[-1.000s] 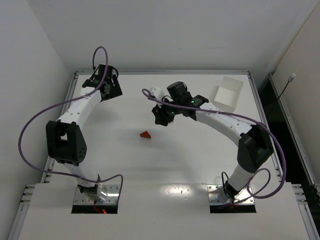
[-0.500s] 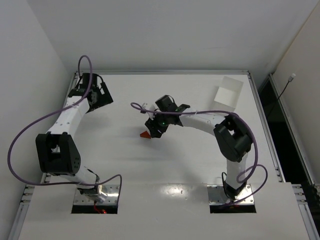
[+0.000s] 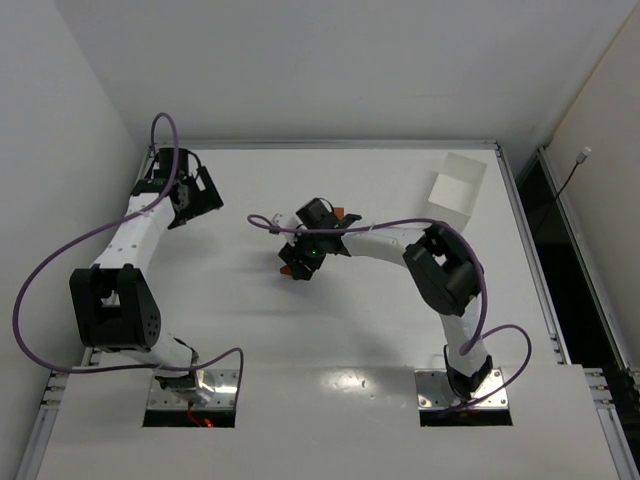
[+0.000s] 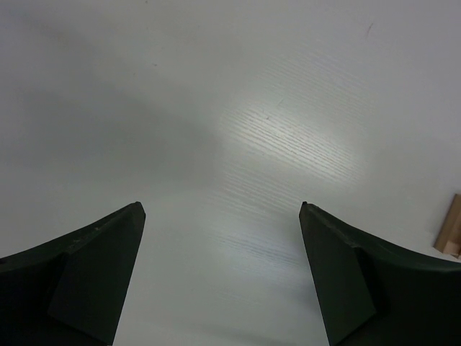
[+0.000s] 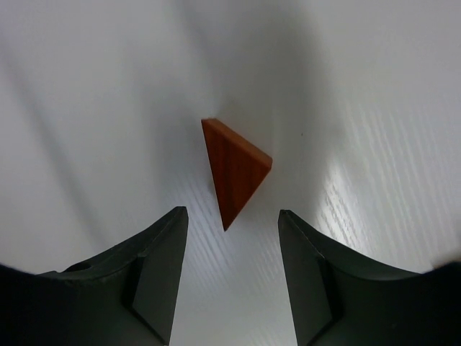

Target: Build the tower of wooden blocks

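Observation:
A reddish-orange wooden wedge [image 5: 235,171] lies flat on the white table. In the top view the wedge [image 3: 286,269] sits near the table's middle, partly under my right gripper [image 3: 298,264]. My right gripper [image 5: 231,211] is open and low over it, and the wedge's pointed tip reaches just between the fingertips without touching them. My left gripper [image 3: 204,190] is open and empty at the far left of the table. It [image 4: 220,205] looks down on bare table, with a pale tan wood piece [image 4: 448,227] at the right edge. A small orange piece [image 3: 349,215] shows by the right arm.
A white rectangular tray [image 3: 458,187] stands at the back right. Purple cables loop off both arms. The table's raised metal rim [image 3: 320,145] runs along the far edge, with white walls behind and to the left.
My right gripper has moved left and down from the table's middle back onto the orange wedge. My left gripper has moved slightly left and down.

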Controlling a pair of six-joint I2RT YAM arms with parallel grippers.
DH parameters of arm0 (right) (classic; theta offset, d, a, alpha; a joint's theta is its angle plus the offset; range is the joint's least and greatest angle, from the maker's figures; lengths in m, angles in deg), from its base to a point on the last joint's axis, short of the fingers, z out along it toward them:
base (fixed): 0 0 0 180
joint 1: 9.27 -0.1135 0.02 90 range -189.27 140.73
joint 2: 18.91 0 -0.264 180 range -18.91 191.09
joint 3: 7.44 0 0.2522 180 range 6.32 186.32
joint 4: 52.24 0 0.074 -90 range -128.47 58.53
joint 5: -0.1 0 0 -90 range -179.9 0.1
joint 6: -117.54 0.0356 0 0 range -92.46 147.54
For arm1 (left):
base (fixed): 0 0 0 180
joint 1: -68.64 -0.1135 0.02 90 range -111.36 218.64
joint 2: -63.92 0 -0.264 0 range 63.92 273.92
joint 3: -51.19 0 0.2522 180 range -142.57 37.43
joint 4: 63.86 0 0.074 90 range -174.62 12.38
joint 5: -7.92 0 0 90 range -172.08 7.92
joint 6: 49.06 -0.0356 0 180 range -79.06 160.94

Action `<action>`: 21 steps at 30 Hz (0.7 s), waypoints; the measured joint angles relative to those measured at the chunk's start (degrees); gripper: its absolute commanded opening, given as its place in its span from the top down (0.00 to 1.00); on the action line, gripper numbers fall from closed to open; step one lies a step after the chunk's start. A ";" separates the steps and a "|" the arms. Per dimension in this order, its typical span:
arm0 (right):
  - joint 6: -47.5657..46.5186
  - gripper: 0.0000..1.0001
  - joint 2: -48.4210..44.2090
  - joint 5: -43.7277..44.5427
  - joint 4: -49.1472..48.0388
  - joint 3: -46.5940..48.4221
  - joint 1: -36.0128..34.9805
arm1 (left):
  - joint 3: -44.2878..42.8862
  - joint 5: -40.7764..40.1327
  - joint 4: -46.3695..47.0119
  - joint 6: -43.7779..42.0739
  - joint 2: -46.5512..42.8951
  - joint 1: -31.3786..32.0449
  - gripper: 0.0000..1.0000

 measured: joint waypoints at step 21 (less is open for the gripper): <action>-0.28 1.00 4.76 4.00 -2.54 3.28 -0.33 | -0.04 1.60 -0.61 -0.17 3.02 -0.46 0.18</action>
